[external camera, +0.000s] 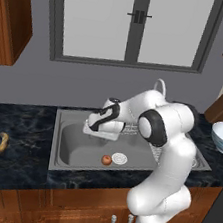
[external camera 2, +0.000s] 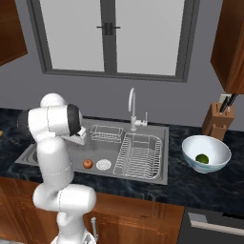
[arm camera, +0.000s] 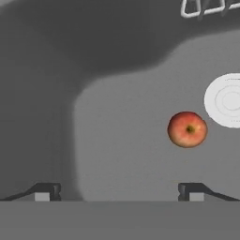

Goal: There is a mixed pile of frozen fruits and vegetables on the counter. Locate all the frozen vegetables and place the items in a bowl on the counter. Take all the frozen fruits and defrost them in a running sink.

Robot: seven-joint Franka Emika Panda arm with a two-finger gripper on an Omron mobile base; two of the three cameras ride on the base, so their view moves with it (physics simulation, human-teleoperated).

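The two-finger gripper (arm camera: 119, 191) is seen with its dark fingertips (arm camera: 47, 191) set wide apart and nothing between them, hanging above the floor of the wide grey steel sink (external camera: 73, 145). No brand, label or writing can be read on anything in the scene.

In the sink, a small round red-orange apple-like fruit (arm camera: 187, 129) lies on the basin floor, just beside the round white drain (arm camera: 227, 100) and apart from the fingertips. From the base cameras the same fruit (external camera: 106, 159) is seen near the front wall of the basin, just left of the drain (external camera: 119, 158). A wire rack (external camera 2: 138, 155) sits in the right part of the sink, and a tall curved silver faucet (external camera 2: 132, 107) rises behind it.

The round white bowl with pale bluish shading (external camera 2: 214, 159) stands on the black marbled counter (external camera 2: 200, 183) to the right of the sink, and a lumpy green ball (external camera 2: 202, 158) lies inside it. A slim curved yellow-brown banana-like fruit (external camera: 1, 142) lies on the counter well to the left of the sink. A wooden knife block (external camera 2: 215, 124) stands behind the bowl.

The white arm (external camera: 170, 157) is bent at the elbow above the sink's front edge, with the forearm reaching back and left so that the hand is held low over the basin.
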